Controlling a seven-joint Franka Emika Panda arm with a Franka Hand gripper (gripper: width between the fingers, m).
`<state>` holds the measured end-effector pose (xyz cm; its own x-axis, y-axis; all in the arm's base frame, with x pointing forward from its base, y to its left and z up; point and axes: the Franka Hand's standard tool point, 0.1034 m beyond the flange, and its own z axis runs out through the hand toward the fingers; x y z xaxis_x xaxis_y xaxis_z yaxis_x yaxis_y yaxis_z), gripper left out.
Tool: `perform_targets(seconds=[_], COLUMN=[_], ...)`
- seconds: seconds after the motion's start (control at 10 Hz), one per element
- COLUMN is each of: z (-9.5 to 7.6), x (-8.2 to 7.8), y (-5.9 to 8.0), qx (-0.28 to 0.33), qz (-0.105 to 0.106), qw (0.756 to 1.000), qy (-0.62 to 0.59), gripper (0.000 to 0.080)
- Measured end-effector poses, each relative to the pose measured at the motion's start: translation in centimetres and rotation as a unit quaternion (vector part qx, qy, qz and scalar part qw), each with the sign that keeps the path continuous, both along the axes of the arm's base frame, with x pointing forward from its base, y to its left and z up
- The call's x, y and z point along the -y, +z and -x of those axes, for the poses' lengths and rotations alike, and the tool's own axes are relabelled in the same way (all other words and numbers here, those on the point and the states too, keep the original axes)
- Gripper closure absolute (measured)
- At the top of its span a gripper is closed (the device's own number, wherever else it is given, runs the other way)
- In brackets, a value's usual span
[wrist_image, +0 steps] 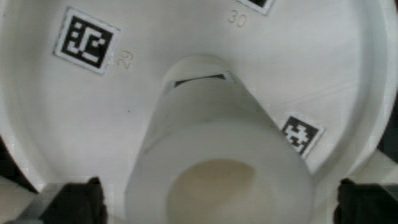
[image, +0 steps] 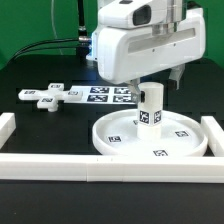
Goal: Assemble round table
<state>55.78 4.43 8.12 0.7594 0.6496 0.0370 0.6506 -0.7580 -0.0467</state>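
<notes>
The large round rimmed disc (image: 112, 140) lies flat on the black table. The short thick post (image: 150, 107) stands upright in its middle. My gripper (image: 156, 86) hangs right over the post's top. In the wrist view the post (wrist_image: 222, 140) fills the space between my two dark fingertips (wrist_image: 79, 202), with a narrow gap on each side, so the gripper (wrist_image: 222, 203) is open around it. The disc (wrist_image: 160, 40) with its tags lies beneath. The small cross-shaped piece (image: 45, 97) lies apart on the table towards the exterior view's left.
The marker board (image: 100, 93) lies flat behind the disc. White border rails run along the front (image: 100, 166), the exterior view's left (image: 8, 126) and right (image: 212, 132). The arm's white body (image: 135, 45) looms above the disc.
</notes>
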Motion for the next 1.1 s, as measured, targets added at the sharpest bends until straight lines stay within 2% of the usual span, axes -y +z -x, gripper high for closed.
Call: perform_targets(seconds=[0.1, 0.4, 0.7, 1.0, 1.1], z=[0.01, 0.07, 0.13, 0.13, 0.13], x=[0.09, 0.42, 0.37, 0.38, 0.39], y=[-0.03, -0.31, -0.37, -0.54, -0.57], qx=[0.001, 0.005, 0.004, 0.0, 0.0], qz=[0.001, 0.02, 0.033, 0.045, 0.046], qw=[1.0, 0.985, 0.957, 0.915, 0.911], qy=[0.017, 0.171, 0.287, 0.401, 0.41], gripper=[0.0151, 0.0151, 0.0151, 0.0151, 0.0151])
